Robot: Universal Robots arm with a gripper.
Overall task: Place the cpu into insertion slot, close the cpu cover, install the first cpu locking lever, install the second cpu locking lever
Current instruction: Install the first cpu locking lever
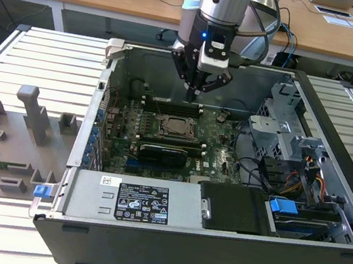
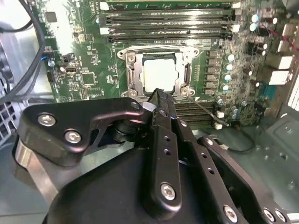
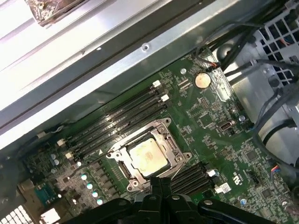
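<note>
Exterior view shows the gripper [image 1: 192, 93] hanging inside the open computer case [image 1: 211, 257], above the motherboard [image 1: 216, 158] and towards the case's far wall; the case stands on a slatted bench [image 1: 47, 66]. In both wrist views the black fingers meet at their tips with nothing visible between them, so the tool reads as narrow and empty; it touches no part of the board. The cpu [image 2: 161, 74] lies flat and square in the insertion slot [image 3: 122, 167], near the middle of the motherboard, between the two banks of long memory slots [image 2: 163, 21]; its pale metal top faces up. The cpu cover [image 2: 184, 70] appears to be down, its grey frame lying around the chip's edges with the chip showing through the window; I judge it lowered rather than standing open, since no plate rises from the socket in the exterior view. So the first step looks done, and the second looks done or very nearly so; the locking levers are too thin to make out, and whether either is hooked down cannot be told. In the second wrist view the fingertips sit just beside the socket's near edge, apart from it; the socket is the thing nearest to the tool.
</note>
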